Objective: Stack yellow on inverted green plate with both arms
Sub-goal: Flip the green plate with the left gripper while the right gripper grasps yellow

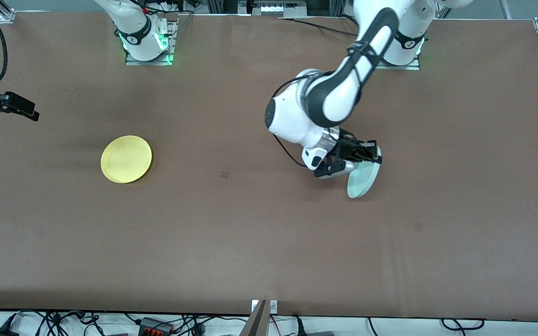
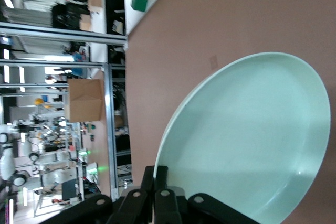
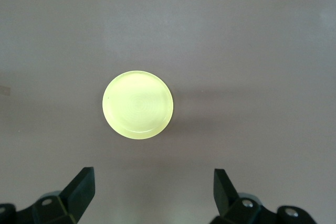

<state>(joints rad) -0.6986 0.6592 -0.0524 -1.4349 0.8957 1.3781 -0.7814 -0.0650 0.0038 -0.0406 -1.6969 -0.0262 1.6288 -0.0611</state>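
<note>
The yellow plate (image 1: 126, 159) lies flat and right way up on the brown table toward the right arm's end; it also shows in the right wrist view (image 3: 137, 104). My right gripper (image 1: 28, 112) (image 3: 152, 179) hangs open and empty above the table's end, up in the air beside the yellow plate. My left gripper (image 1: 366, 154) is shut on the rim of the green plate (image 1: 363, 179) and holds it tilted up on edge, its lower rim well above the table. The left wrist view shows the plate's hollow face (image 2: 247, 140) and the fingers (image 2: 169, 174) pinching its rim.
The table is bare brown, with small dark marks (image 1: 224, 174) (image 1: 417, 226). The arm bases stand along the table's edge farthest from the front camera. Coloured blocks (image 2: 139, 2) lie on a white surface past the table's edge in the left wrist view.
</note>
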